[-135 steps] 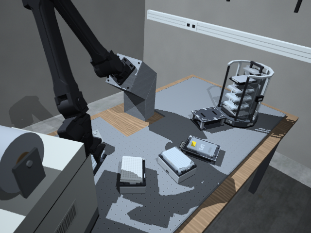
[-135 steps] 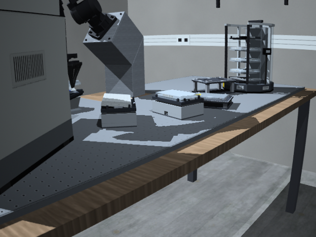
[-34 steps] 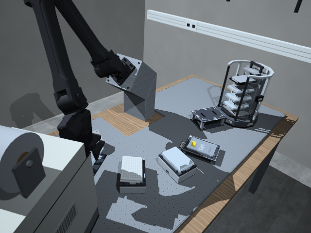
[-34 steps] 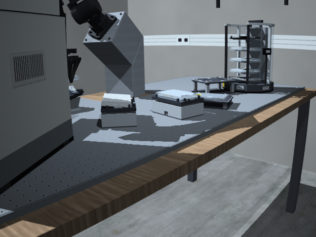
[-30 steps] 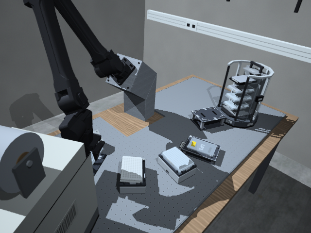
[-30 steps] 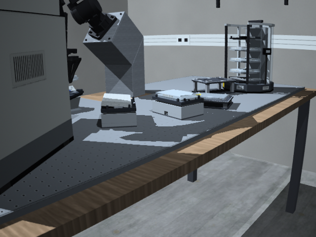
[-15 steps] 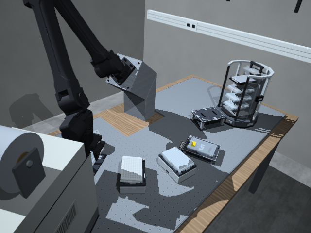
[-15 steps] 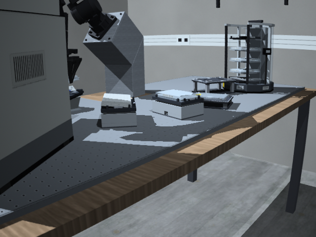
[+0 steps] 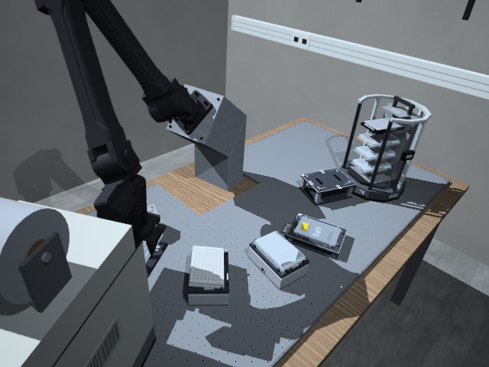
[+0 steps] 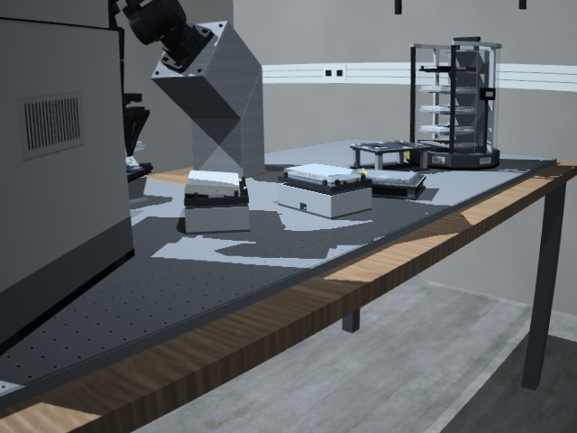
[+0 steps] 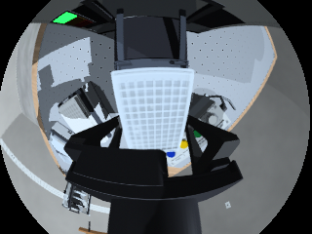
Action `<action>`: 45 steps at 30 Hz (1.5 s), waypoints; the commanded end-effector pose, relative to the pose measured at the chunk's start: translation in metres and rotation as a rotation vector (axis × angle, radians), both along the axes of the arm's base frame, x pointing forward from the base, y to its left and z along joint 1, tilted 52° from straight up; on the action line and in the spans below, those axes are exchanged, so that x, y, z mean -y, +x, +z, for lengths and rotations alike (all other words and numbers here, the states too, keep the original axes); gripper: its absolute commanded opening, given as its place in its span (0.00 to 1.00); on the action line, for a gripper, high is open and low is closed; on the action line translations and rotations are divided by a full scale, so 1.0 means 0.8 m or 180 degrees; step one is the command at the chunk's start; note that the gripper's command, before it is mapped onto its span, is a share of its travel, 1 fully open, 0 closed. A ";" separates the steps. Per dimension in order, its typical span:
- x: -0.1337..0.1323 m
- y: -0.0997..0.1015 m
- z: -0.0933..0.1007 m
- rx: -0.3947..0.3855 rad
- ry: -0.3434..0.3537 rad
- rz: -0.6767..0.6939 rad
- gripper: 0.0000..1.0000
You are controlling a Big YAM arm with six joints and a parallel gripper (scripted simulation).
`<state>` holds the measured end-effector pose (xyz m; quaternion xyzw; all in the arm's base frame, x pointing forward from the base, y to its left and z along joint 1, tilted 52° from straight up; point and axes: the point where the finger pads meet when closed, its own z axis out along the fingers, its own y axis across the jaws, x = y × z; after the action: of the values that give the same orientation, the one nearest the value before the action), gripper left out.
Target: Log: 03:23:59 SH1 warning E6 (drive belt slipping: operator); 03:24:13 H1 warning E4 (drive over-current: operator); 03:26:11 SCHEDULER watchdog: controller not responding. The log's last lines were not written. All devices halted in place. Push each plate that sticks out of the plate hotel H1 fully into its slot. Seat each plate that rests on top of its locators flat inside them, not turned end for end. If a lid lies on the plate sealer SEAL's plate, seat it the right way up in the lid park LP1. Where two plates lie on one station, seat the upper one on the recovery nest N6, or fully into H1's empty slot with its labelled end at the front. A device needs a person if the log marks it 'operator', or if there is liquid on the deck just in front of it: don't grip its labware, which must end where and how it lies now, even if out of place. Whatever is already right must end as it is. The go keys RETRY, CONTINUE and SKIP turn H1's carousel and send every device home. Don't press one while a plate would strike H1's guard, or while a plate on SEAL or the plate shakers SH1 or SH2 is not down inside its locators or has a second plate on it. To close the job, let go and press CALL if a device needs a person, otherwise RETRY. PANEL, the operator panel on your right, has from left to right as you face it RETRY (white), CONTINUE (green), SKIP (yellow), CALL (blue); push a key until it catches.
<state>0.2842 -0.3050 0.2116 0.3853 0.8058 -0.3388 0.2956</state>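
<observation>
My gripper is shut on a white well plate, held by its long sides in front of the sealer's black carriage. In the top and exterior views the sealer partly hides gripper and plate. The left shaker's white plate sits tilted on its locators. The other shaker's plate looks flat. A clear lid lies in lid park LP1. Nest N6 is bare. Hotel H1 holds several plates; I cannot tell whether any sticks out.
The sealer's large housing with its film roll blocks the near left. The panel's blue key, yellow key and green key show beyond the plate. The arm's metal pedestal stands behind the shakers.
</observation>
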 end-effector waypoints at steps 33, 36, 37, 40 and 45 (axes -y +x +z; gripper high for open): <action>0.011 0.009 0.005 0.0060 -0.0043 0.0008 0.84; 0.011 0.009 0.005 0.0060 -0.0043 0.0008 0.84; 0.011 0.009 0.005 0.0060 -0.0043 0.0008 0.84; 0.011 0.009 0.005 0.0060 -0.0043 0.0008 0.84; 0.011 0.009 0.005 0.0060 -0.0043 0.0008 0.84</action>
<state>0.2875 -0.3115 0.2072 0.3852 0.8053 -0.3389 0.2971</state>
